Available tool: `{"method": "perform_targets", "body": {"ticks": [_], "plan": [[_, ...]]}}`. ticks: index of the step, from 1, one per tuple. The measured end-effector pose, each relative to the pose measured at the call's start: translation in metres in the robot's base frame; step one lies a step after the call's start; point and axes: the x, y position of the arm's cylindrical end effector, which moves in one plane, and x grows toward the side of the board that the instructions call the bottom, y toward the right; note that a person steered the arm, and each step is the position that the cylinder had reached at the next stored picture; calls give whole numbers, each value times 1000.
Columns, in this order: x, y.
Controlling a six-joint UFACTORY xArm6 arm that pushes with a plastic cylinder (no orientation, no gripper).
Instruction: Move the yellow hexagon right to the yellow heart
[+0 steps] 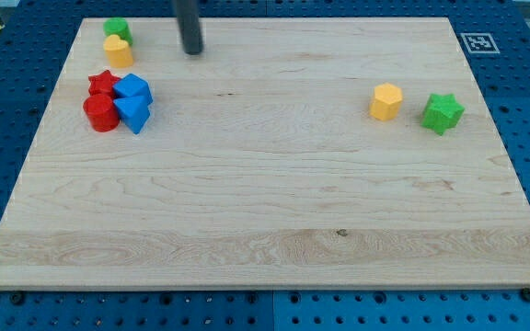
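The yellow hexagon (386, 101) sits on the wooden board at the view's right, just left of a green star (443, 112). The yellow heart (117, 50) sits at the view's top left, touching a green block (116, 29) above it. My tip (192, 51) is near the top edge of the board, right of the yellow heart and far to the left of the yellow hexagon. It touches no block.
A cluster at the view's left holds a red star (103, 83), a red cylinder (100, 113) and two blue blocks (133, 89) (134, 113). A fiducial tag (478, 42) lies off the board's top right corner.
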Motion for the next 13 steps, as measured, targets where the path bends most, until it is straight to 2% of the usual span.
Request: {"method": "perform_targets", "body": {"ticks": [2,3,4,5,8,10,11,12,13], "plan": [[138,89],[181,146],[187,211],[176,237],[103,242],[104,273],[74,272],[62,228],[60,154]]}}
